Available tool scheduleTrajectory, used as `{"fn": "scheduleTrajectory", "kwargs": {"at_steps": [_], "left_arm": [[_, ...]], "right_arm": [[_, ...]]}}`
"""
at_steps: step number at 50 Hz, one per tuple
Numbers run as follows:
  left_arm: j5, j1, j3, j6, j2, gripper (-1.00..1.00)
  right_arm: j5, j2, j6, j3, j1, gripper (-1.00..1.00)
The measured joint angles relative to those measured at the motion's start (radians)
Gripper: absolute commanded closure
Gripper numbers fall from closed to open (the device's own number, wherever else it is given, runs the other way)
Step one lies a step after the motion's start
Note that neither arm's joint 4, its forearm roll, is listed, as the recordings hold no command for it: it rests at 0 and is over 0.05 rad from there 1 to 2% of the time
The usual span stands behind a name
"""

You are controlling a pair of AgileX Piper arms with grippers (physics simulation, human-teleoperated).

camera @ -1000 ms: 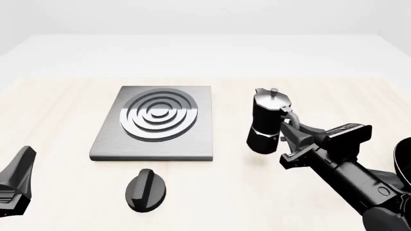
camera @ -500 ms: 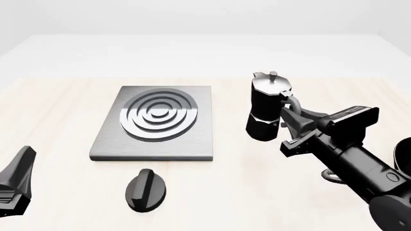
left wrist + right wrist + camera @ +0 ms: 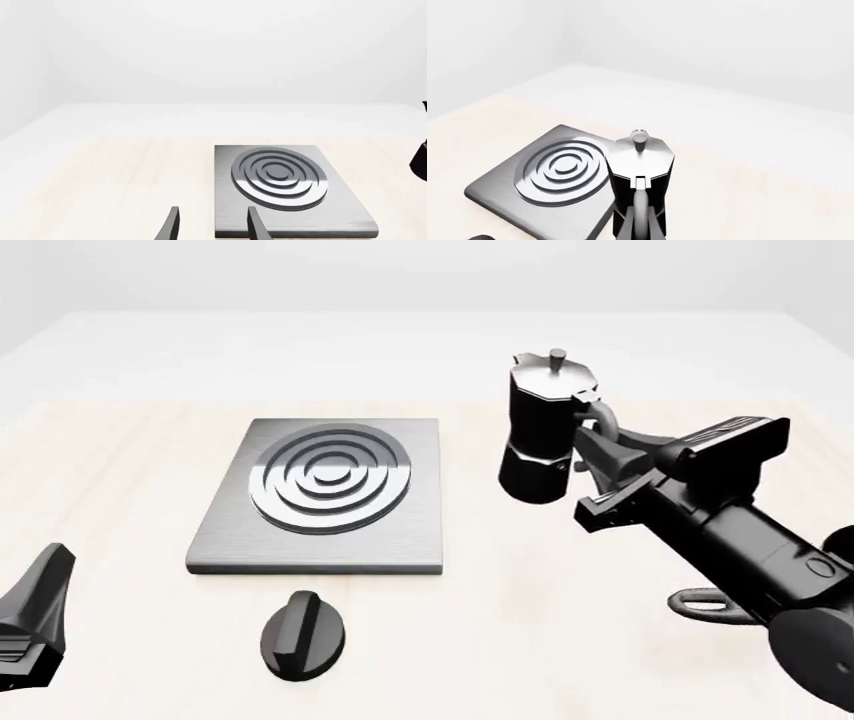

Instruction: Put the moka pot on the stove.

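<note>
Black and faceted, the moka pot (image 3: 541,435) hangs clear of the table (image 3: 534,640), to the right of the stove (image 3: 320,495) and not yet over it. Your right gripper (image 3: 597,455) is clamped on the curved handle, which looks like the sensible hold: it keeps the pot upright, base free to land flat on the ring burner (image 3: 330,480). Your left gripper (image 3: 210,227) idles near the stove's corner, fingers parted, holding nothing. Leave that black knob (image 3: 303,633) alone. No brand, label or writing anywhere.
</note>
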Motion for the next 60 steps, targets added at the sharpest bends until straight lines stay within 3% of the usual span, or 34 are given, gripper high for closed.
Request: {"fn": "scheduleTrajectory", "kwargs": {"at_steps": [60], "left_arm": [[0.0,0.0,0.0,0.0,0.0,-1.0]], "right_arm": [[0.061,0.198,0.029,-0.291,0.088,1.0]]}}
